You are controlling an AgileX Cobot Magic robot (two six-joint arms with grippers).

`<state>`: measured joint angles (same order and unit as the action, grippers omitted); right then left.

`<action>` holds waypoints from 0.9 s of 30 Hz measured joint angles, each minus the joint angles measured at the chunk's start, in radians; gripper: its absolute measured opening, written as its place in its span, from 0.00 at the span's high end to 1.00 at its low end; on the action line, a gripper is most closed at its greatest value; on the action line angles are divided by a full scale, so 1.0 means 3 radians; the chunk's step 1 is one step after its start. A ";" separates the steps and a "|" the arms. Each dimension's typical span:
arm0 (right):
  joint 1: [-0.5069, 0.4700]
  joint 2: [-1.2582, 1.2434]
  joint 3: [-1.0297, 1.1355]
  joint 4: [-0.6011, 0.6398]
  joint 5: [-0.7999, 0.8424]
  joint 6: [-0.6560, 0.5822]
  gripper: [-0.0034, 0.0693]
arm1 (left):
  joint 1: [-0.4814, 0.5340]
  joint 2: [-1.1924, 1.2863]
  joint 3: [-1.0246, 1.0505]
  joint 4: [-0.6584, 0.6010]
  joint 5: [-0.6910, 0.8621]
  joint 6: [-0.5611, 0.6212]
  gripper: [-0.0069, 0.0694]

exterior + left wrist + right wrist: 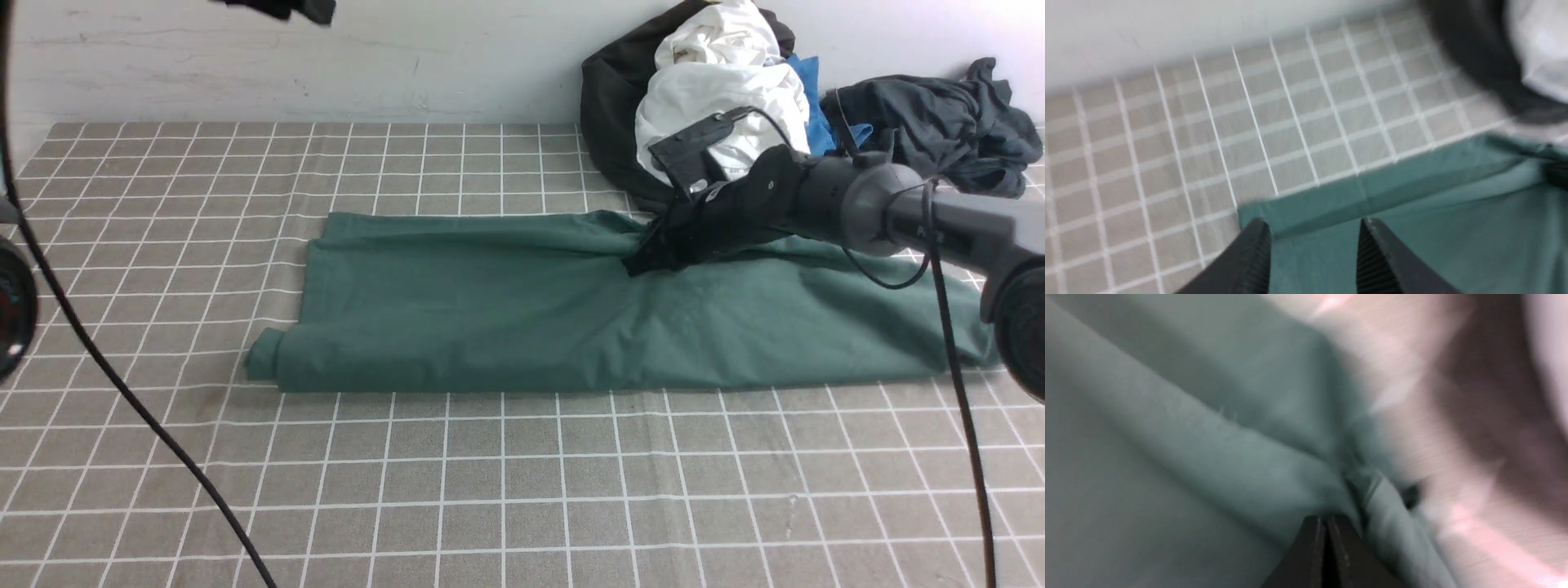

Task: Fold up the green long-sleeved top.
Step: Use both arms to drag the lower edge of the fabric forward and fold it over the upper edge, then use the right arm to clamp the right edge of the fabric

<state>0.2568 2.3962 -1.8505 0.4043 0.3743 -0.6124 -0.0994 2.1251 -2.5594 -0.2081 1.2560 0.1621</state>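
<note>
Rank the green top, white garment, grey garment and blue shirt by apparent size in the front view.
1. green top, by far the largest.
2. white garment and grey garment: about alike, so unranked.
3. blue shirt: only a sliver shows beside the white garment.

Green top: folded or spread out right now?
Partly folded: the green top lies as one long band, no sleeves showing, layers doubled at its left end.

Front cam wide; wrist cams close; share top (pixel 490 310).
</note>
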 joint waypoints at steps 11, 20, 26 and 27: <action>-0.0413 -0.0507 -0.0506 -0.0829 0.1428 0.0835 0.87 | 0.0003 -0.2143 0.2493 0.0292 -0.0031 0.0165 0.55; -0.0822 -0.0711 -0.0520 -0.1099 0.2867 0.1033 0.84 | 0.0003 -0.4070 0.5492 0.0302 -0.1260 0.0165 0.75; -0.1027 -0.0711 -0.0520 -0.1294 0.2883 0.1052 0.68 | 0.0003 -0.4692 0.6417 0.0302 -0.1262 0.0165 0.91; -0.1054 -0.0711 -0.0520 -0.1348 0.2883 0.1082 0.64 | 0.0003 -0.4730 0.6474 0.0302 -0.1237 0.0165 0.92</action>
<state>-0.0594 2.1827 -2.0063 0.0000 1.2393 -0.2879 -0.0985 0.7061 -0.6172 -0.1176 0.8848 0.2116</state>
